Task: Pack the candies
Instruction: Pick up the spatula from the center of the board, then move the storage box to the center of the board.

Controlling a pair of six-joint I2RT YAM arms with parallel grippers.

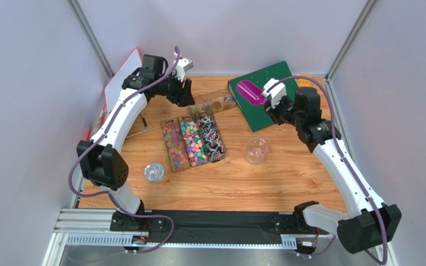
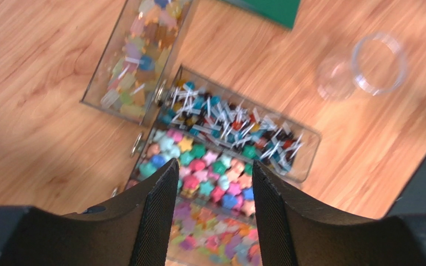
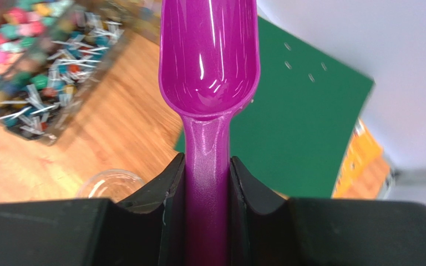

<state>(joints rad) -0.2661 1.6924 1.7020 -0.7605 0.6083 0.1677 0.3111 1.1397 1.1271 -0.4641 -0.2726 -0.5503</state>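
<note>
The candies (image 1: pixel 192 143) fill three clear bins side by side at the table's middle: star-shaped sweets in mixed colours (image 2: pixel 209 172) and lollipops. A fourth clear bin of pale sweets (image 2: pixel 137 61) lies behind them (image 1: pixel 221 104). My left gripper (image 2: pixel 215 183) is open and empty, hovering above the star candy bins (image 1: pixel 187 98). My right gripper (image 3: pixel 207 172) is shut on the handle of the purple scoop (image 3: pixel 209 66). The scoop's bowl is empty and is held above the green board (image 1: pixel 251 92).
A clear empty cup (image 1: pixel 255 151) stands right of the bins and shows in both wrist views (image 2: pixel 379 61) (image 3: pixel 112 183). A round clear lid (image 1: pixel 154 172) lies left of the bins. A green board (image 1: pixel 276 108) lies at the back right. A pink-edged tray (image 1: pixel 122 75) leans at the back left.
</note>
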